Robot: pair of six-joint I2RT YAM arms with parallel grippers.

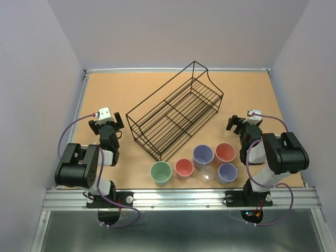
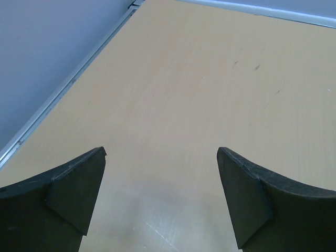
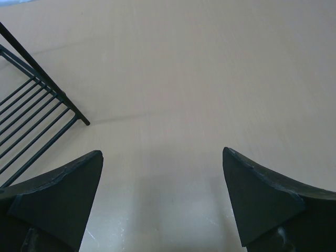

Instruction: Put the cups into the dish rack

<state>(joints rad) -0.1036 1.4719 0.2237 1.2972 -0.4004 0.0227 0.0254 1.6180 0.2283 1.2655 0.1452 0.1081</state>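
Note:
The black wire dish rack (image 1: 181, 113) lies diagonally across the middle of the table, and I see nothing inside it. One corner of the dish rack (image 3: 52, 84) shows at the left of the right wrist view. The cups stand upright in a cluster in front of it: green (image 1: 161, 172), small pink (image 1: 184, 168), large lavender (image 1: 203, 155), large pink (image 1: 225, 153), small lavender (image 1: 227, 172) and tiny clear (image 1: 208, 174). My left gripper (image 1: 107, 120) (image 2: 161, 152) is open over bare table left of the rack. My right gripper (image 1: 242, 122) (image 3: 163, 152) is open right of the rack, behind the cups.
A raised metal rail (image 1: 178, 197) runs along the near edge, where both arm bases are bolted. Pale walls close in the left, right and far sides of the wooden table (image 1: 121, 89).

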